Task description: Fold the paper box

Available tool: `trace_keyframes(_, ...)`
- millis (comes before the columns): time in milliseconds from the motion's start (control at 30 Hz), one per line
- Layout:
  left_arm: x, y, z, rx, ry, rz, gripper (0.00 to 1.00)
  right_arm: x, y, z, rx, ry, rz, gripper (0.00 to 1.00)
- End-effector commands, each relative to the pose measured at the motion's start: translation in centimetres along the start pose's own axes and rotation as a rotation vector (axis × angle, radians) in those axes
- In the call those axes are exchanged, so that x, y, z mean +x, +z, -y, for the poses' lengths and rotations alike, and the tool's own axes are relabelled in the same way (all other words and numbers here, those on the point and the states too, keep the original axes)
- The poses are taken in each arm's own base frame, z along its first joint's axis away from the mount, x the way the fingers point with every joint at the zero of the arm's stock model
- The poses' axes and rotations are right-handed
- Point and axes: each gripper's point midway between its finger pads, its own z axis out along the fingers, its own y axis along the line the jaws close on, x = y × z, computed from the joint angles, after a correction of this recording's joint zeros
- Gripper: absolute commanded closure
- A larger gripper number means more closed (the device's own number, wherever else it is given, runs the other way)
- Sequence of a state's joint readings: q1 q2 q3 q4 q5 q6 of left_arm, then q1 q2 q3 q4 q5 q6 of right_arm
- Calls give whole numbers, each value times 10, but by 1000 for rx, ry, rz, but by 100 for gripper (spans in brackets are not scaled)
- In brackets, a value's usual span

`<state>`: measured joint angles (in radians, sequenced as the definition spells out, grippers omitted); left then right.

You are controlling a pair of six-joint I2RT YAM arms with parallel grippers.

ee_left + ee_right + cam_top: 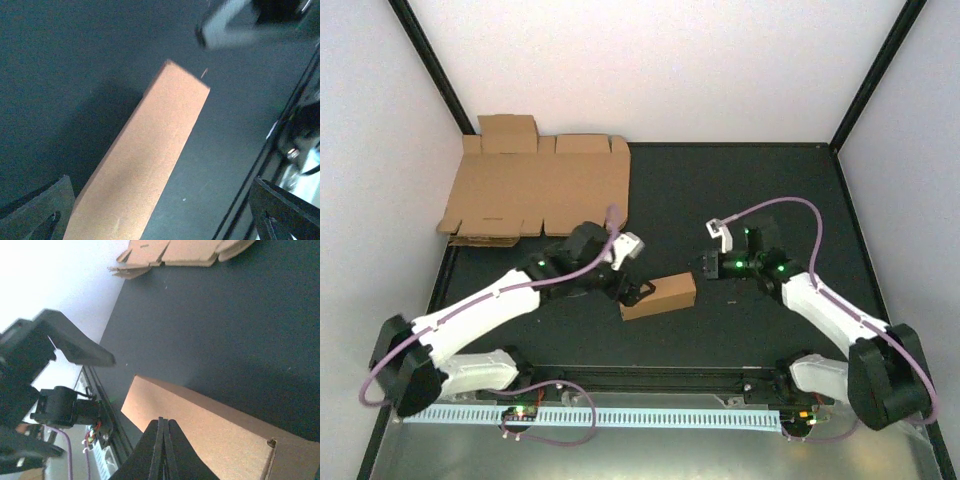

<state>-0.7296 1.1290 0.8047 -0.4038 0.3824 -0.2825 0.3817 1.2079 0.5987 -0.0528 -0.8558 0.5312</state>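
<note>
The paper box (660,295) lies folded up as a small brown block in the middle of the dark surface (740,190). The left end effector (638,294) is at its left end, fingers spread wide either side of the box, not clamping it. The right end effector (706,265) is just beside the box's right end, fingers pressed together, empty. Flat cardboard sheets (535,185) lie back left.

Paper box (658,296): plain brown cardboard, matt, smooth faces with a fine fibrous grain close up. Table (740,190) top black and matt; flat sheets (535,190) same matt brown cardboard. Left arm shell (470,315) white glossy plastic, near ledge (650,455) dull grey metal.
</note>
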Motion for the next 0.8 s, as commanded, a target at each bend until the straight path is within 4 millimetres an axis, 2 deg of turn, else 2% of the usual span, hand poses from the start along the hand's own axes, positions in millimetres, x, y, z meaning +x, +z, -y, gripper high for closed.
trace_keyframes(0, 17, 15, -9, -214, 218, -183, 1, -11, -19, -2, 129, -53, 51, 95)
trace_keyframes(100, 26, 30, -12, -292, 322, -323, 1, -15, -30, -8, 160, -88, 90, 97)
trace_keyframes(133, 24, 30, -11, -298, 346, -340, 1, -16, -33, -11, 164, -97, 100, 97)
trace_keyframes(300, 34, 51, -20, -310, 397, -482, 3, -19, -43, -23, 163, -130, 131, 97)
trace_keyframes(467, 41, 65, -24, -304, 390, -558, 22, -18, -46, -24, 171, -134, 145, 97)
trace_keyframes(667, 40, 69, -17, -264, 389, -561, 46, -14, -43, -17, 177, -113, 136, 97)
trace_keyframes(767, 38, 65, -18, -278, 392, -550, 51, -14, -43, -8, 217, -79, 133, 95)
